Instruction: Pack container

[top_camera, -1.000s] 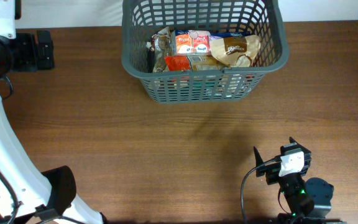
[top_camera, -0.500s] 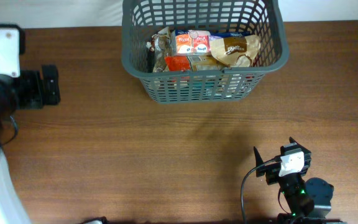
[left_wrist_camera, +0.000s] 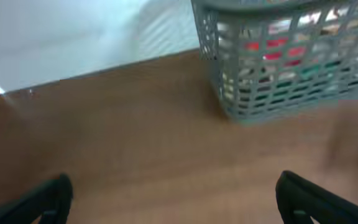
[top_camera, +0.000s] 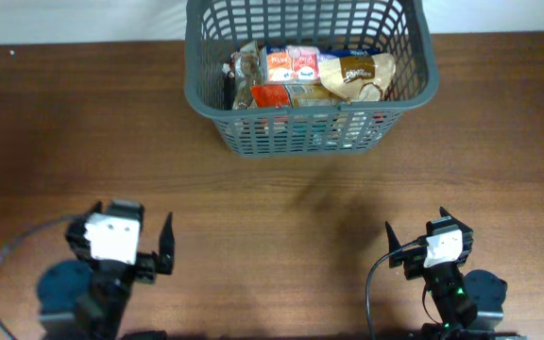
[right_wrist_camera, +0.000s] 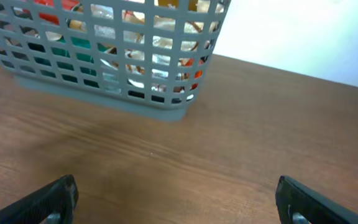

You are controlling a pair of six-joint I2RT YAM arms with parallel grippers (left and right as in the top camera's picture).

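**Three views, one shared container wall**

My overhead camera looks straight down on the surface [top_camera: 272, 208], with the container [top_camera: 310, 132] at the far edge. My left wrist camera sits low at near left, facing far-right past my left fingers [left_wrist_camera: 48, 199]. The right wrist camera mirrors it from near right, past my right fingers [right_wrist_camera: 55, 199]. All three share the container's near wall.

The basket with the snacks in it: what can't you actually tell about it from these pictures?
What lies underneath: in the overhead view the top snack packets cover it, and the wrist views show only scraps through the lattice.
Packet wording: too small overhead, blurred in the left wrist view.
Far rim of the container: cut off by the overhead picture's top edge.
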